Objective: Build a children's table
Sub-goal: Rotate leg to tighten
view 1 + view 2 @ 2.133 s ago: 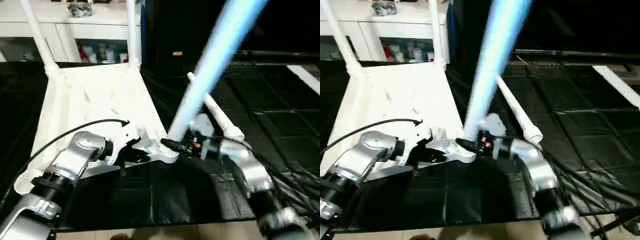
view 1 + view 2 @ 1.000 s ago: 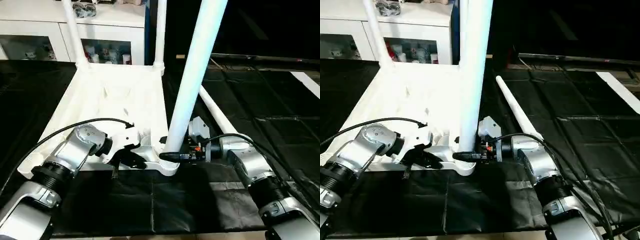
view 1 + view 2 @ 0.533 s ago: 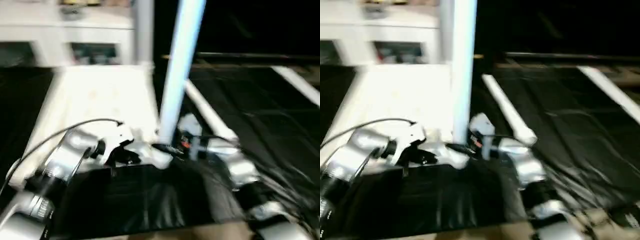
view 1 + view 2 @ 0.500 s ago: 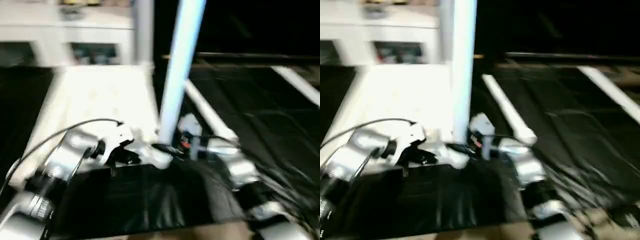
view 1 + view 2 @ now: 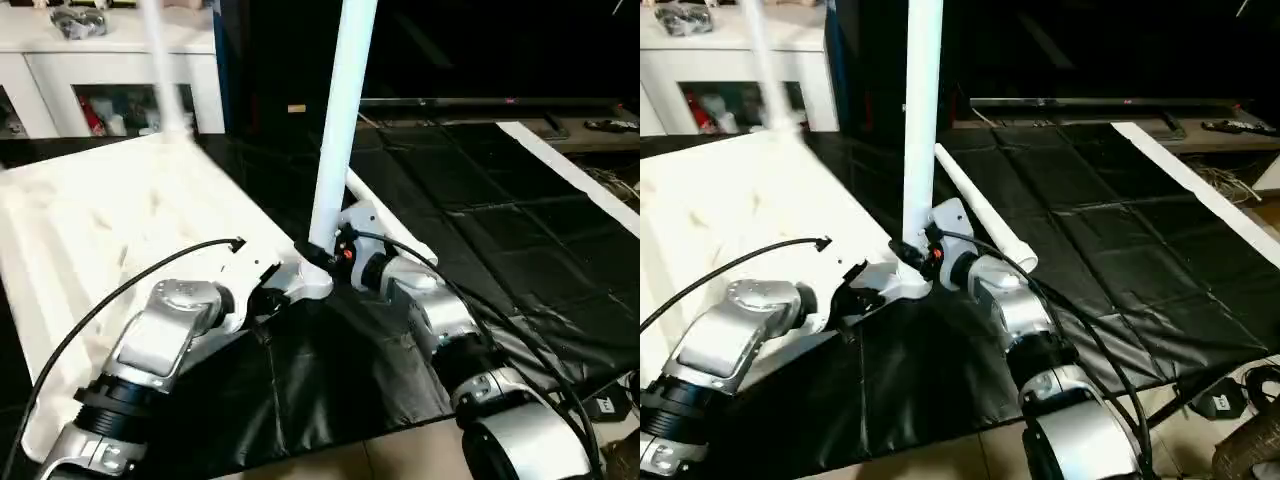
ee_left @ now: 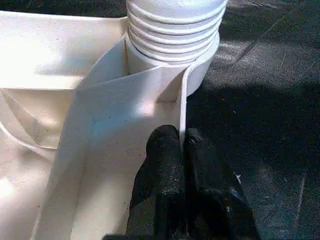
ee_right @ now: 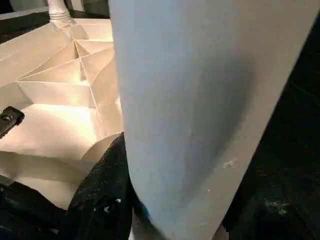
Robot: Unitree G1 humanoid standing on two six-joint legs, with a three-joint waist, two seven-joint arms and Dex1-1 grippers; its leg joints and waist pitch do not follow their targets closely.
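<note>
Black sheet on a work table, left gripper [image 6: 181, 145] pinching table top [image 5: 90, 230] rim, right gripper [image 5: 322, 262] clamping upright leg [image 5: 338, 120].

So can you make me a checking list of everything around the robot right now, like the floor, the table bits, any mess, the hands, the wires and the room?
Surface: black sheet spread over a work table, wrinkled.
Job's things: white plastic table top lying ribbed side up; upright white tubular leg standing in its near corner socket; a far leg upright; a loose white leg lying on the sheet.
Clutter: loose cables and a small dark device on the floor at the lower right.
Grippers: left gripper shut on the table top's thin edge wall; right gripper shut on the upright leg's base.
Cables: black cable looping over the left arm.
Surroundings: white glass-door cabinet behind.
</note>
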